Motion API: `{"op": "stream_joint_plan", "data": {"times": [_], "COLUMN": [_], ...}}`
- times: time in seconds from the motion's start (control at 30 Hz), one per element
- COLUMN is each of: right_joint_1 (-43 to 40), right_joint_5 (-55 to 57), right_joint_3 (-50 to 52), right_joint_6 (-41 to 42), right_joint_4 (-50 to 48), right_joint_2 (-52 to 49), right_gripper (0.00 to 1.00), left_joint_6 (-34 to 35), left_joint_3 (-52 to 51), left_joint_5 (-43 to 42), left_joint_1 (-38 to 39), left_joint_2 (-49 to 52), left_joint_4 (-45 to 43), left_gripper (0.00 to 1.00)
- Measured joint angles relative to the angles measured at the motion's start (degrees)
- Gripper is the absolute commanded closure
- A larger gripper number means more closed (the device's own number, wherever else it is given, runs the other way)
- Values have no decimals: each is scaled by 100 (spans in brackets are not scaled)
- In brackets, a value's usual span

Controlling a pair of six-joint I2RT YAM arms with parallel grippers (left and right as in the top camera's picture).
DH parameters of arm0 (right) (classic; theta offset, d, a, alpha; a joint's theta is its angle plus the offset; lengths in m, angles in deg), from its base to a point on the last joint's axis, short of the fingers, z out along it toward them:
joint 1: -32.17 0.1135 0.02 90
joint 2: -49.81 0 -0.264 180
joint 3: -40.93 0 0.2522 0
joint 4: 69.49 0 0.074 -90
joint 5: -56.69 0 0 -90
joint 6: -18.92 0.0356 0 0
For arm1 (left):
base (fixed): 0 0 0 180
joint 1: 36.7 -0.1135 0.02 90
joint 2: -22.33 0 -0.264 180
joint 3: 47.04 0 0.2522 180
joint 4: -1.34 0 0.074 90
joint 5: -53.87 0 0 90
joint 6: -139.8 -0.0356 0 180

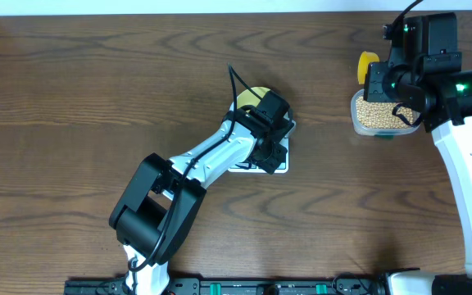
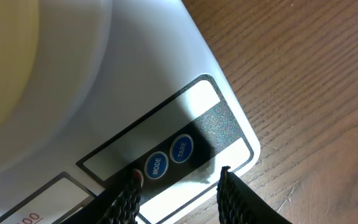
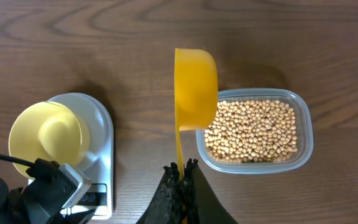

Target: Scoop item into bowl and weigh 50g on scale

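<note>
The table [image 1: 72,98] was dark, matt wood with strong grain. The scale [image 2: 135,68] looked smooth white plastic, faintly glossy. The tub [image 3: 307,140] was clear plastic, the scoop [image 3: 196,87] shiny yellow plastic, the beans [image 3: 253,130] matt.

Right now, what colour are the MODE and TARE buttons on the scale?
Blue, with white lettering; the left wrist view shows the buttons best.

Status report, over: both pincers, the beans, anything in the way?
Left pincer open over scale buttons. Right pincer shut on scoop, beside tub. Beans in tub; bowl on scale, no beans seen. Left arm overhangs bowl's edge.
</note>
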Motion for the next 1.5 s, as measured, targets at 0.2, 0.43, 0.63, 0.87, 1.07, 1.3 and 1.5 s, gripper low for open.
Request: {"op": "stream_joint_plan", "data": {"times": [0.2, 0.43, 0.63, 0.87, 1.07, 1.3, 1.5], "right_joint_1": [0, 0, 0, -2, -122, -376, -474], "right_joint_5": [0, 2, 37, 101, 107, 111, 208], "right_joint_3": [0, 0, 0, 0, 0, 0, 0], "right_joint_6": [0, -17, -22, -26, -44, -63, -111], "right_joint_4": [-2, -50, -98, -109, -98, 264, 415], "right_joint_2": [0, 0, 0, 0, 0, 0, 0], "right_gripper": [99, 99, 99, 99, 99, 99, 99], "left_joint_6": [0, 4, 59, 197, 372, 1036, 1692], "left_joint_3": [15, -9, -72, -74, -74, -74, -76], "left_joint_5": [-2, 0, 11, 94, 564, 1777, 2297], "left_joint_1": [0, 0, 0, 0, 0, -26, -549], "left_joint_2": [-4, -85, -452, -1497, -2271, -2719, -3075], "left_joint_4": [24, 44, 101, 157, 398, 1029, 1189], "left_gripper": [56, 56, 56, 56, 53, 38, 34]}}
